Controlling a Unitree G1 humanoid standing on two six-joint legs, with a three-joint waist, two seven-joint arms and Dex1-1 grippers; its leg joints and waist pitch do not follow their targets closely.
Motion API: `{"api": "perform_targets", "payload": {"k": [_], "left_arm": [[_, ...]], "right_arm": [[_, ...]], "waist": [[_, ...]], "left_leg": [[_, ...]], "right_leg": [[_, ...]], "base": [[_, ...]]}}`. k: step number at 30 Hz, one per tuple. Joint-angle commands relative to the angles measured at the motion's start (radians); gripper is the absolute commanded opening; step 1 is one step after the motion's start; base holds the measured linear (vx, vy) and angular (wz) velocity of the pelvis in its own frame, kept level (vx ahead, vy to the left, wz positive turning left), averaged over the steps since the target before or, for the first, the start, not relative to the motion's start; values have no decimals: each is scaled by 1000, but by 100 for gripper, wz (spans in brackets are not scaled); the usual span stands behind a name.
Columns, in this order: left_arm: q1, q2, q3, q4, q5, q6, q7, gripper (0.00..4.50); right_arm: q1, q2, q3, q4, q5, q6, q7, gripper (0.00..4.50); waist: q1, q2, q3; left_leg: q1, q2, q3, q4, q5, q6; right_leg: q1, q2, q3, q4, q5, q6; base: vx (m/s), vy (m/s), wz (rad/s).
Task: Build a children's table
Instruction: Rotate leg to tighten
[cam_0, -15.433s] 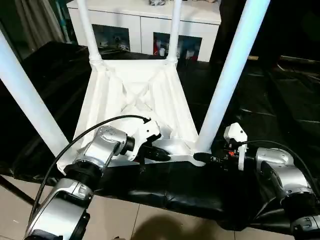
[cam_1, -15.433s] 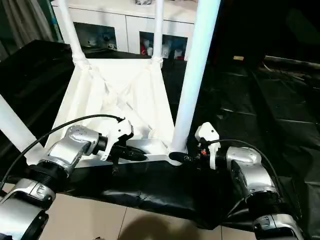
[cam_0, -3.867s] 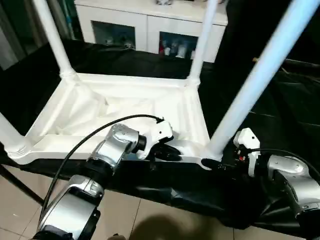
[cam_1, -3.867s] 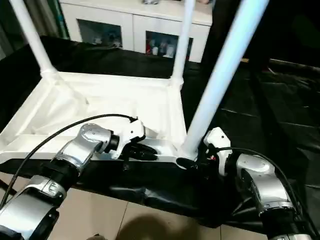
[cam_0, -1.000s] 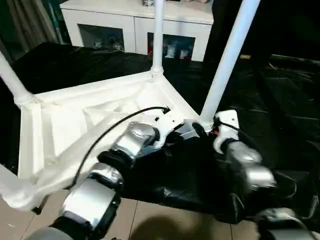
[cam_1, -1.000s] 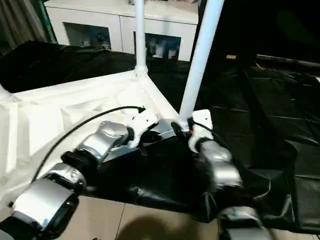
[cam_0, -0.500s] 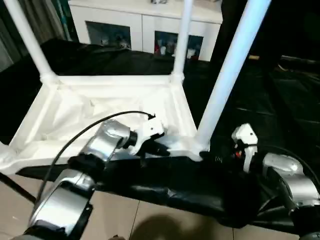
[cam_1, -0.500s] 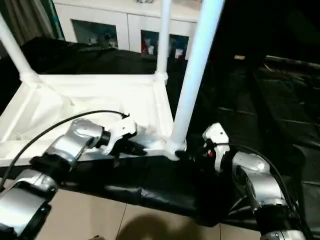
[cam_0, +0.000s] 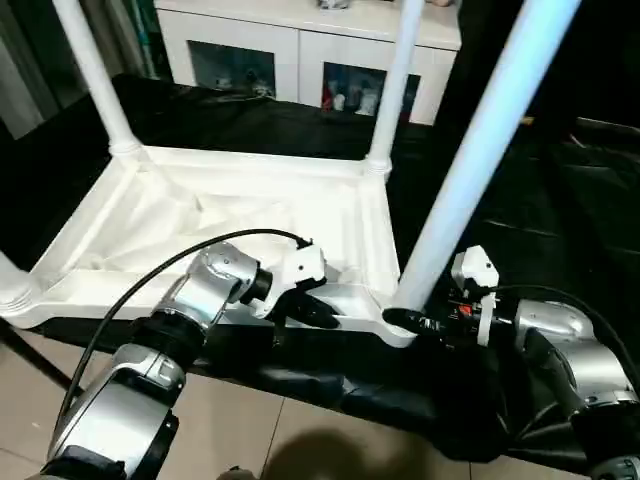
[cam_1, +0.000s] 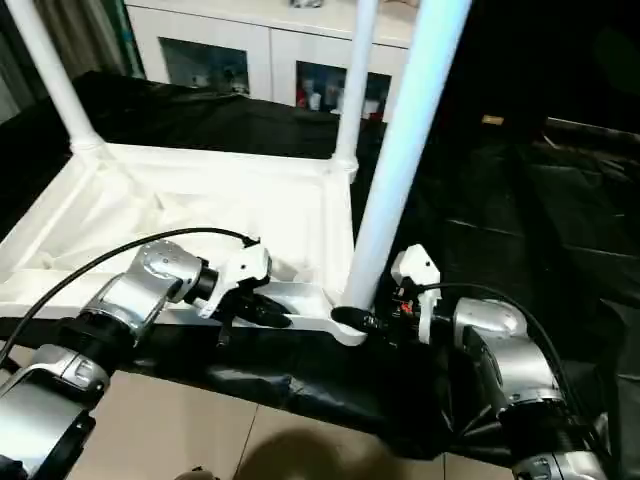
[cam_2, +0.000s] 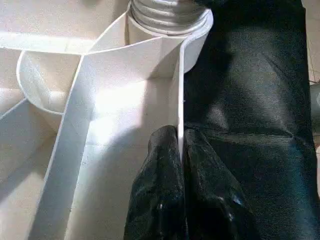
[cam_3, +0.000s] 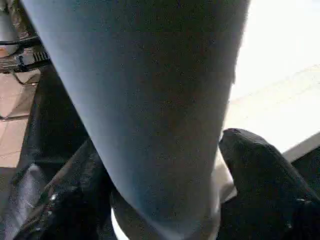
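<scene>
The children's table (cam_0: 250, 210) lies upside down on the black cover, its white tube legs pointing up. My left gripper (cam_2: 180, 145) is shut on the thin wall of the near rim, a little left of the near right corner socket (cam_0: 395, 325). My right gripper (cam_0: 405, 322) reaches in from the right. Its black fingers (cam_3: 260, 175) are closed on either side of the base of the near right leg (cam_0: 480, 150). The far legs (cam_0: 395, 80) stand in their sockets. The near left corner (cam_0: 12, 295) sits at the picture's edge.
The black-covered work table (cam_0: 560, 200) stretches to the right and behind. Its near edge (cam_0: 330, 385) drops to a tiled floor (cam_0: 300, 440). A white cabinet with glass doors (cam_0: 300, 50) stands behind. A black cable (cam_0: 150, 280) loops over my left forearm.
The children's table has swung round on the cover, its left end going away from me, and now lies square to me. The left gripper kept its place on the rim, and the right one has moved in around the leg.
</scene>
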Motion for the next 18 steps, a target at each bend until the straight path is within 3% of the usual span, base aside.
{"api": "perform_targets", "payload": {"k": [1,7,16,18], "left_arm": [[13,-28,-8,-12,-26,1,-26,0],[16,-26,-9,-6,-23,-11,-29,0],[18,-26,-2,1,-25,-6,-12,0],[9,-42,17,22,-19,25,59,0]], "right_arm": [[-9,-10,10,6,-2,2,10,317],[13,-30,22,-11,-15,7,32,258],[16,-28,27,-1,-19,12,35,251],[5,4,3,42,-23,10,-36,251]], "waist": [[-5,-18,-58],[-6,-13,-60],[-3,-18,-58],[-4,-20,-57]], "left_leg": [[1,3,13,-57,-152,83],[2,2,13,-55,-150,83],[1,2,13,-56,-163,82],[2,2,13,-57,-169,76]], "right_leg": [[56,-39,34,-61,-116,-225],[58,-38,34,-59,-95,-229],[57,-40,33,-63,-143,-218],[54,-40,33,-65,-161,-215]], "base": [[0,0,0],[0,0,0],[0,0,0],[0,0,0]]}}
